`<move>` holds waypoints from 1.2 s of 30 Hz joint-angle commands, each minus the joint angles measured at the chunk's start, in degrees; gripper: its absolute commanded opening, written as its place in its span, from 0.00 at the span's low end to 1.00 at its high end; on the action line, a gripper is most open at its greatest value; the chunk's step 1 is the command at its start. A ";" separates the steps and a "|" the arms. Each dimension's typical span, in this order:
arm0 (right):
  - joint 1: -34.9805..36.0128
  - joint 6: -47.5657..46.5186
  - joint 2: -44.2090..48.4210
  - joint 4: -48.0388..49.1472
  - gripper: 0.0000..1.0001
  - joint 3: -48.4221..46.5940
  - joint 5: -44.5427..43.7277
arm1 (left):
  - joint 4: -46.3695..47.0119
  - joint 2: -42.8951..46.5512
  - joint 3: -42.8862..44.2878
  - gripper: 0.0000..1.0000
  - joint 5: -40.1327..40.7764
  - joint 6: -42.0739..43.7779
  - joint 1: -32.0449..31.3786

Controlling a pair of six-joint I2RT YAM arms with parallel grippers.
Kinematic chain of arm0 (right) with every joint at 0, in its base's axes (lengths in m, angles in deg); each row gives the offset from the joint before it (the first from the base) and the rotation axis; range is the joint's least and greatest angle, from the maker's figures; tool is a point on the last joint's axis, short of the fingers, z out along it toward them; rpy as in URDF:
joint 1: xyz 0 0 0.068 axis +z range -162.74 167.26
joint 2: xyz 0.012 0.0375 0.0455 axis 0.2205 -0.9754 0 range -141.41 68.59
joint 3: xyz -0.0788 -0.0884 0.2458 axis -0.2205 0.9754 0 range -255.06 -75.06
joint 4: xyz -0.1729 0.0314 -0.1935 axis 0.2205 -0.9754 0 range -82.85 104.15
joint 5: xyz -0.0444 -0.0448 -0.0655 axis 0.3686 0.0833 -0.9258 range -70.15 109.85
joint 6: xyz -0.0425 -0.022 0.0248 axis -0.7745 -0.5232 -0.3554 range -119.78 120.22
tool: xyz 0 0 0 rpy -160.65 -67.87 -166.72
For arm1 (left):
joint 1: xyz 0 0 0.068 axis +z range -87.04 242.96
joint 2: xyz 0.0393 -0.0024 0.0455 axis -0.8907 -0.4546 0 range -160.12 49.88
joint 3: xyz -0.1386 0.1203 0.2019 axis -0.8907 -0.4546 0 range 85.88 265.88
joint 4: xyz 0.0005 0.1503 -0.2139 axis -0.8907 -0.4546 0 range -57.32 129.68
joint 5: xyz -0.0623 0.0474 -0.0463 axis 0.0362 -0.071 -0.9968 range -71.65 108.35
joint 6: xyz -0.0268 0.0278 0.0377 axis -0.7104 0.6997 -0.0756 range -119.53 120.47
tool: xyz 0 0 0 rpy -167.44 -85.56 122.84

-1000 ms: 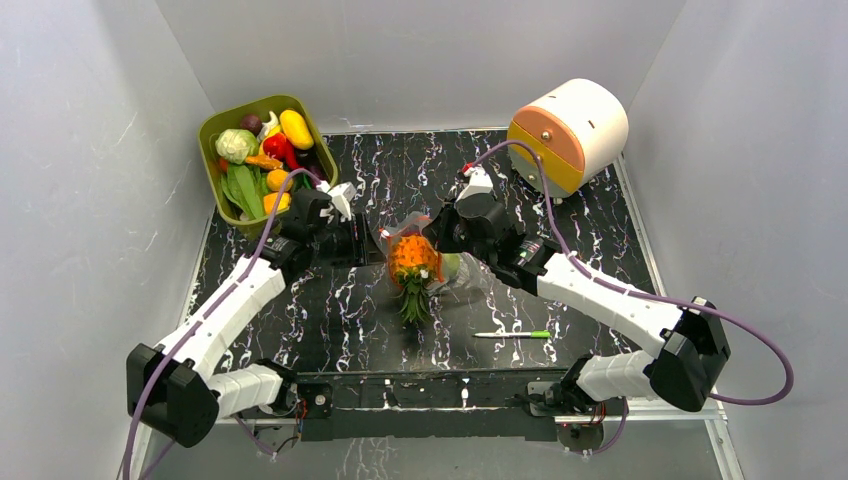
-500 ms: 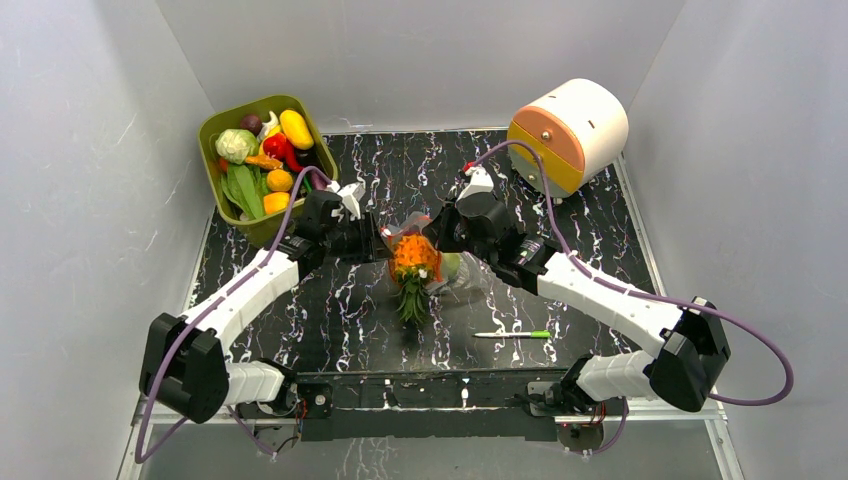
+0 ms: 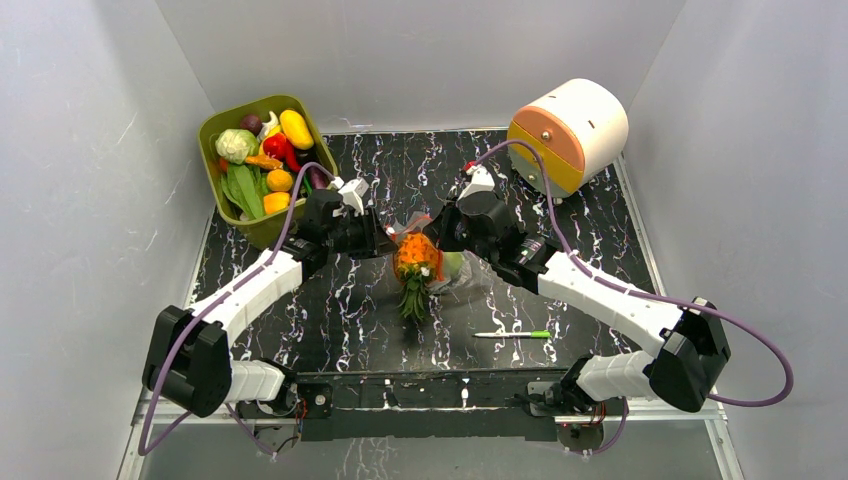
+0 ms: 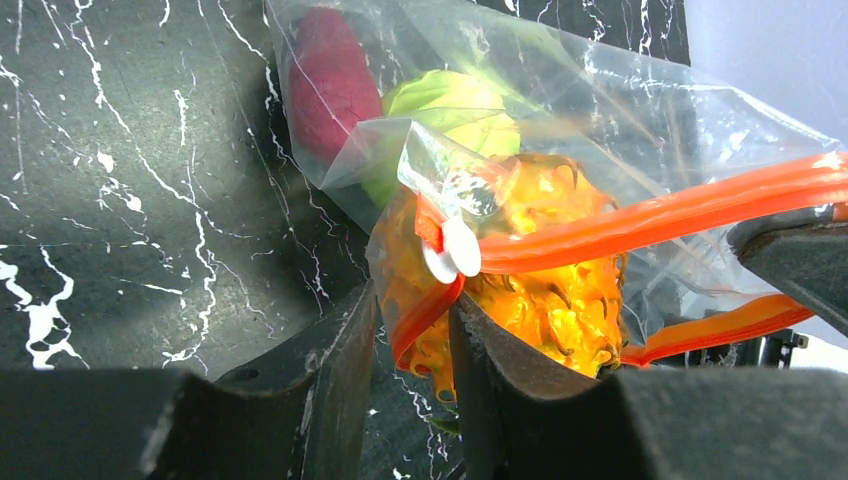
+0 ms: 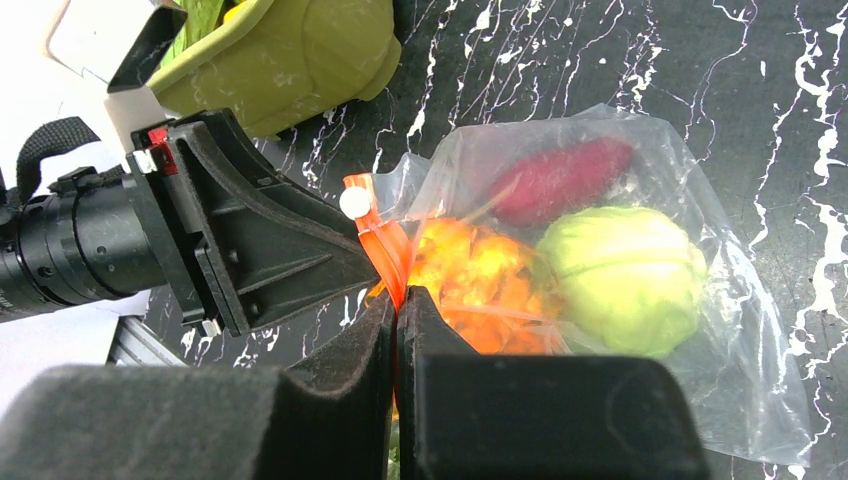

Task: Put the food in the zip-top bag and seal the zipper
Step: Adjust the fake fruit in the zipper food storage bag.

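Observation:
The clear zip-top bag lies mid-table holding an orange pineapple, a green cabbage and a dark red piece. The pineapple's green leaves stick out of the bag's mouth toward me. The red-orange zipper spans the mouth, with a white slider at its left end. My left gripper stands open by a narrow gap, with the zipper's end hanging between its fingers. My right gripper is shut on the zipper strip, close beside the left gripper.
A green bin with several more toy fruits and vegetables stands at the back left. A white and orange drum-shaped box sits at the back right. A thin green-and-white pen lies near the front, right of centre.
My left arm has shifted slightly right and down, its gripper still at the bag's mouth. The right arm and the bag have hardly moved.

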 commanded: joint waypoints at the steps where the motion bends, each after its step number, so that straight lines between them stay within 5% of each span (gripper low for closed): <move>1: -0.36 0.21 0.34 3.57 0.00 -0.89 0.07 | 4.40 -0.13 -1.69 0.31 -2.30 -1.37 -0.21; 8: -0.45 0.36 0.73 3.40 0.00 -0.42 -0.08 | 6.31 -0.87 -2.08 0.26 -0.73 -1.35 -0.21; 13: -1.30 -0.80 1.02 1.88 0.00 -0.96 -1.44 | 6.69 -0.65 -1.13 0.00 -0.44 0.06 -0.21; 36: -3.24 -2.03 1.66 -12.19 0.00 -12.69 -1.98 | -10.64 12.97 12.18 0.00 -7.11 -6.06 -0.30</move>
